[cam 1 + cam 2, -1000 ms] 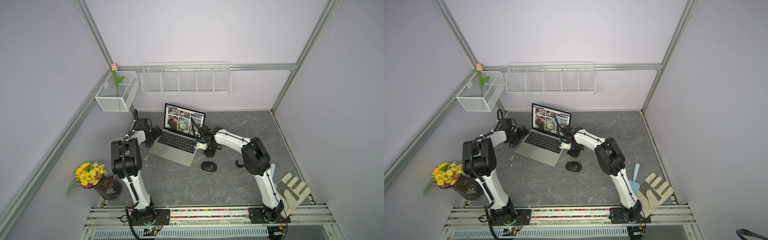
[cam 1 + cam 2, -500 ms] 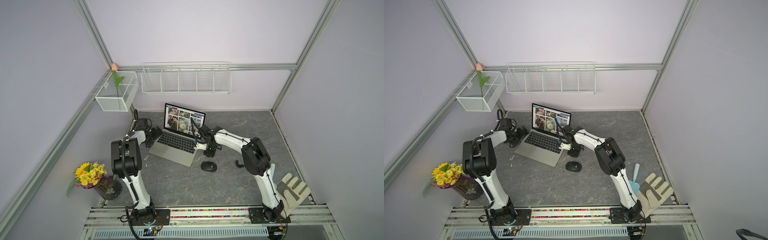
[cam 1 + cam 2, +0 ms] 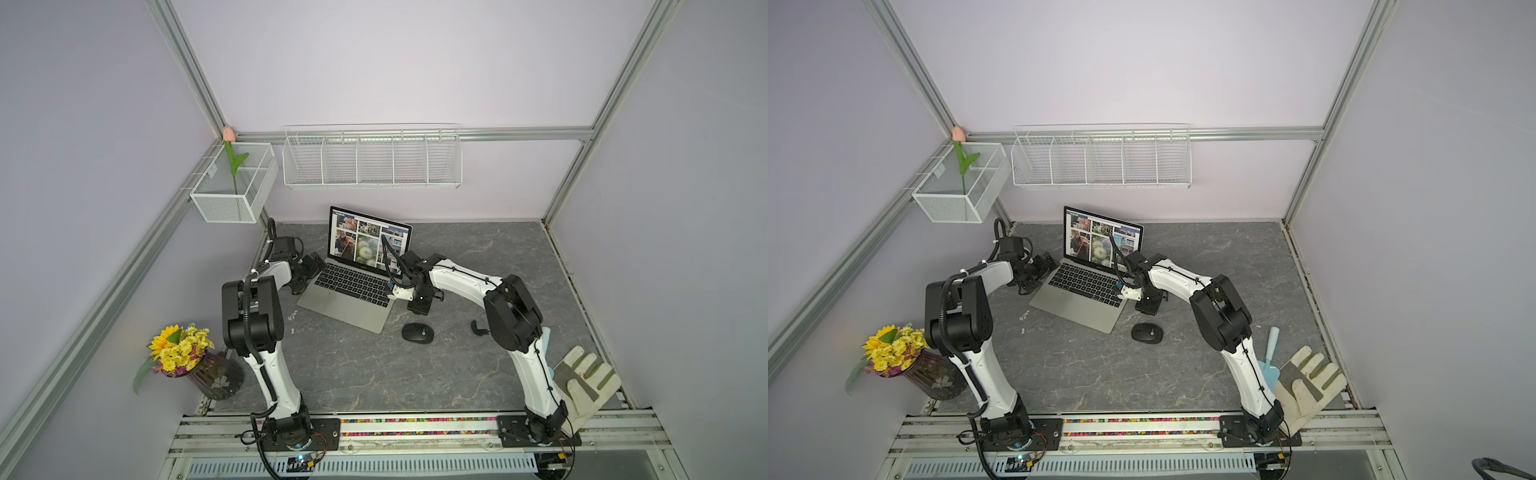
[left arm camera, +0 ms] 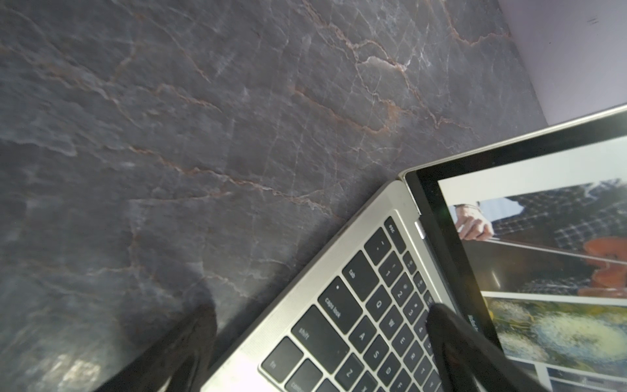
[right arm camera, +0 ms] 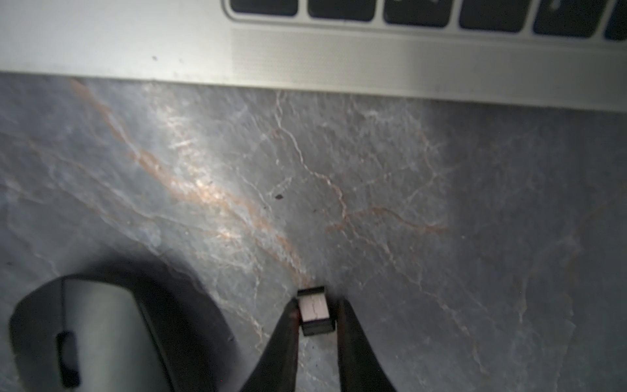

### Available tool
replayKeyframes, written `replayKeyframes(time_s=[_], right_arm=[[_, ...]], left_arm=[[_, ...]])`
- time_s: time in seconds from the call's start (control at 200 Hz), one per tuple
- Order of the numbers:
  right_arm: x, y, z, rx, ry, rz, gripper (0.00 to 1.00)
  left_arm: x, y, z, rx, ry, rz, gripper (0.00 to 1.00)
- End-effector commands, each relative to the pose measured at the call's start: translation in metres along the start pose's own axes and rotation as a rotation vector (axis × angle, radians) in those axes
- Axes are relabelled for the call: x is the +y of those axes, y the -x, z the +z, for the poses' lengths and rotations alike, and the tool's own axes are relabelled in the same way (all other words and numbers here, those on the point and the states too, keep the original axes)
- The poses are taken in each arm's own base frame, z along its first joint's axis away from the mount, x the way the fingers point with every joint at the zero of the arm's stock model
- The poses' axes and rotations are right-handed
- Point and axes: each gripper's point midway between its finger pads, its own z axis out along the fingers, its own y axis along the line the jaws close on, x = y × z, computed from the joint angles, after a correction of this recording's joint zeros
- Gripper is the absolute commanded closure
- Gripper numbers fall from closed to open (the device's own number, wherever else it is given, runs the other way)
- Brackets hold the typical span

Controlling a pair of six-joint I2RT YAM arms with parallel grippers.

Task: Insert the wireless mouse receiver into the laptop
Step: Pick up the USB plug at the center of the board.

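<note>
The open silver-grey laptop [image 3: 345,307] [image 3: 1077,305] stands at the back of the table, its screen showing a grid of photos. My right gripper [image 5: 316,315] [image 3: 394,291] hovers over the table just off the laptop's right edge [image 5: 339,57]. It is shut on the wireless mouse receiver [image 5: 314,310], a tiny stub whose metal end points at that edge. My left gripper [image 4: 319,342] [image 3: 309,270] is open and straddles the laptop's left edge [image 4: 305,271]. One of its fingers [image 4: 190,339] is over the table and the other is over the keys.
The black mouse [image 3: 417,332] [image 5: 84,332] lies just in front of the right gripper. A black hook-shaped cover [image 3: 480,328] lies right of it. A work glove [image 3: 586,374] and a blue trowel [image 3: 1271,353] lie at the front right, and a flower vase [image 3: 183,357] at the front left. Wire baskets [image 3: 372,160] hang on the walls.
The right jaws have narrowed slightly around the receiver. Neither arm has visibly moved.
</note>
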Motion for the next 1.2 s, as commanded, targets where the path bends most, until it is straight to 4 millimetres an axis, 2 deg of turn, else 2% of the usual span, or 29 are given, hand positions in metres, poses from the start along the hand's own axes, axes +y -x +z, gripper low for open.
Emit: replayKeyframes(time_s=[0.0, 0.58, 0.81, 1.09, 1.195], right_arm=[[0.027, -0.027, 0.015, 0.101, 0.105, -0.035, 0.77], [0.029, -0.037, 0.014, 0.139, 0.115, -0.066, 0.77], [0.03, -0.039, 0.013, 0.144, 0.119, -0.085, 0.74], [0.029, -0.043, 0.015, 0.156, 0.115, -0.093, 0.78], [0.029, -0.038, 0.016, 0.142, 0.116, -0.086, 0.78]], left_arm=[[0.022, -0.031, 0.006, 0.113, 0.073, -0.031, 0.0], [0.022, -0.031, 0.006, 0.116, 0.073, -0.029, 0.0], [0.021, -0.031, 0.006, 0.117, 0.071, -0.031, 0.0], [0.022, -0.031, 0.006, 0.117, 0.072, -0.034, 0.0], [0.021, -0.031, 0.006, 0.118, 0.071, -0.034, 0.0]])
